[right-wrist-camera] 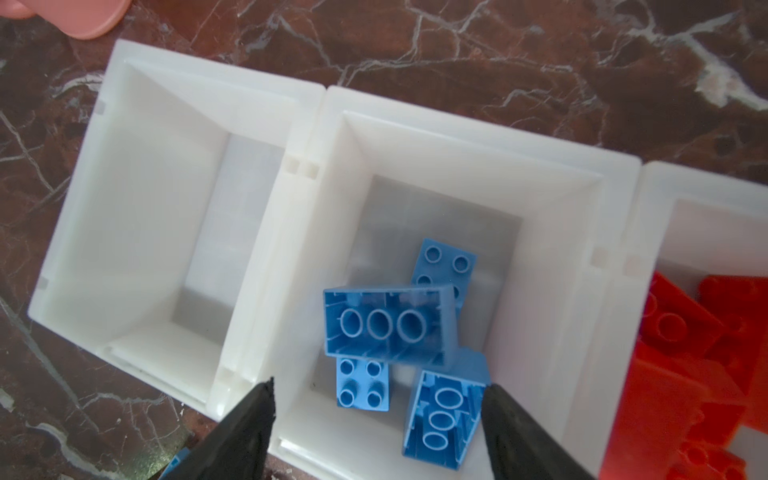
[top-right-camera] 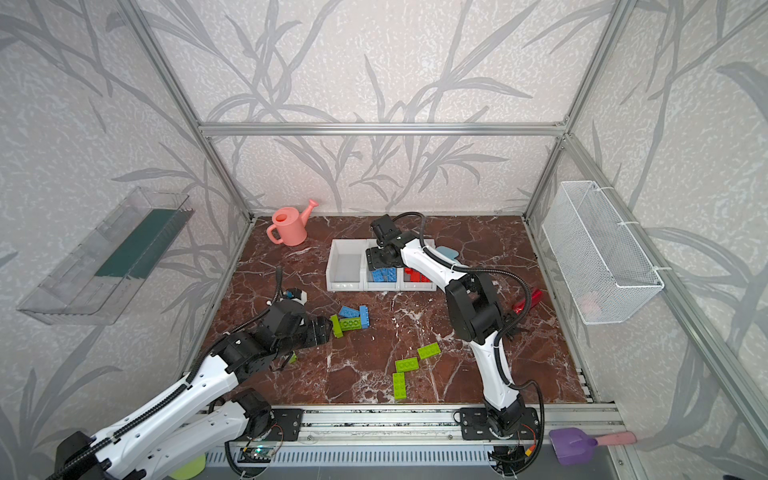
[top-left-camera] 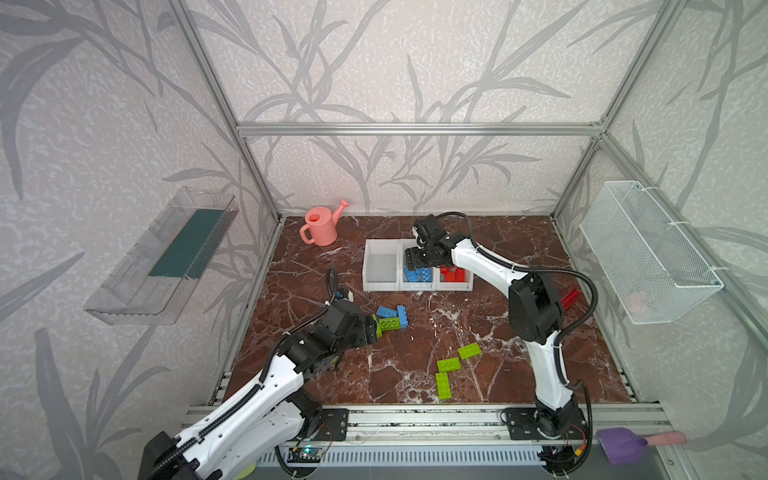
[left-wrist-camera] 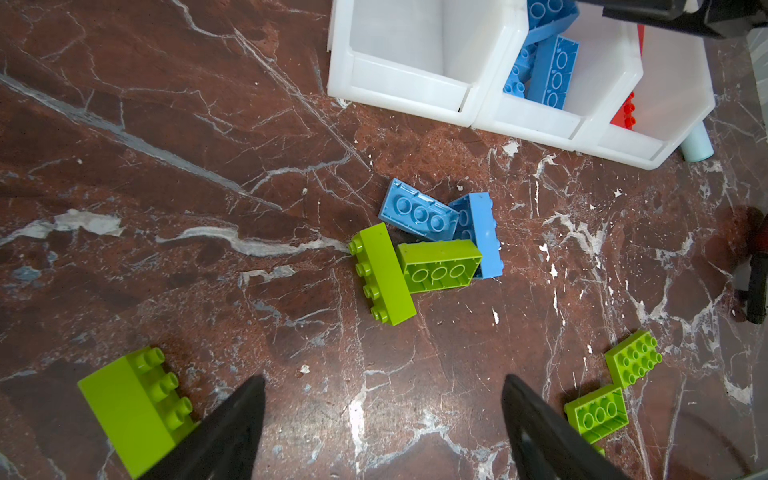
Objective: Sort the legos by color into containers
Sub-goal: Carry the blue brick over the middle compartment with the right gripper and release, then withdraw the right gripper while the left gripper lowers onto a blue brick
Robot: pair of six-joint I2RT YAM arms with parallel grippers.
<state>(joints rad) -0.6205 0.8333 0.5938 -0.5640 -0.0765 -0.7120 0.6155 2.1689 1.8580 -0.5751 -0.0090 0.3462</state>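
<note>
Three joined white containers (top-left-camera: 417, 287) stand mid-table. The left one (right-wrist-camera: 199, 83) is empty, the middle one (right-wrist-camera: 478, 129) holds blue legos (right-wrist-camera: 390, 322), and the right one (right-wrist-camera: 706, 178) holds red legos (right-wrist-camera: 685, 353). My right gripper (right-wrist-camera: 378, 388) hovers open over the middle container, gripping nothing. My left gripper (left-wrist-camera: 383, 380) is open low over the floor, just short of a cluster of two green legos (left-wrist-camera: 382, 274) and two blue legos (left-wrist-camera: 417, 210). Another green lego (left-wrist-camera: 133, 407) lies beside one finger. Three more green legos (top-left-camera: 449, 365) lie nearer the front.
A pink watering can (top-left-camera: 322, 226) stands at the back left. A shiny red object (top-left-camera: 570, 298) lies behind the right arm. A pale blue toy trowel lies just right of the right container. A wire basket (top-left-camera: 648, 253) and a clear tray (top-left-camera: 166, 257) hang on the side walls.
</note>
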